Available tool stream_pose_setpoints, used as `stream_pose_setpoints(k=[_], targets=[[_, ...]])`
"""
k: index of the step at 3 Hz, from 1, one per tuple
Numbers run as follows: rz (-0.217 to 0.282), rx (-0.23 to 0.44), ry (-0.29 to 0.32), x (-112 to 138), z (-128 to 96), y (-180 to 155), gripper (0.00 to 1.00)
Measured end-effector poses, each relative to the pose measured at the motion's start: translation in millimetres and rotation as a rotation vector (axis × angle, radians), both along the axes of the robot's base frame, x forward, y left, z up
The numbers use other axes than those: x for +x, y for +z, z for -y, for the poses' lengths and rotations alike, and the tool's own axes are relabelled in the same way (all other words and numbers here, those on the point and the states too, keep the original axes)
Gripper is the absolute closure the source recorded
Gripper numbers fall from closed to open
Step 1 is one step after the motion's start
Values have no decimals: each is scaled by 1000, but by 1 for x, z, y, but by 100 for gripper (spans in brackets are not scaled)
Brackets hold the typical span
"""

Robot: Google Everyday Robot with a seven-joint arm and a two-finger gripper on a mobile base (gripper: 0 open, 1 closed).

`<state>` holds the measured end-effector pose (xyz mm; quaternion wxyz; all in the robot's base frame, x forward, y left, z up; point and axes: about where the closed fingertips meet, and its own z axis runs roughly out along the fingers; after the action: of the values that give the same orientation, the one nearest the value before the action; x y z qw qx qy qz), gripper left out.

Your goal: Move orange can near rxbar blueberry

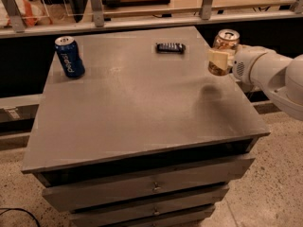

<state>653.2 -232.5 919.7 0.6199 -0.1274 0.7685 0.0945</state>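
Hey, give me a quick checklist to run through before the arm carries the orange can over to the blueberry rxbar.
1. The pincer is shut on the orange can, by the right edge of the table: ok.
2. The orange can is lifted off the table, with its shadow below: ok.
3. The orange can is roughly upright: ok.
4. The rxbar blueberry is in view, flat near the back edge: ok.
5. The Pepsi can is far left, off the route to the bar: ok.
6. Grip firm enough for the carry: cannot tell.
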Motion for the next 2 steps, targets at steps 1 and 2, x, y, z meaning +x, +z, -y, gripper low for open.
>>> stream_pose_setpoints(k=[1, 2], targets=[[10, 2, 22, 26, -4, 0, 100], [-7, 10, 34, 48, -5, -9, 100]])
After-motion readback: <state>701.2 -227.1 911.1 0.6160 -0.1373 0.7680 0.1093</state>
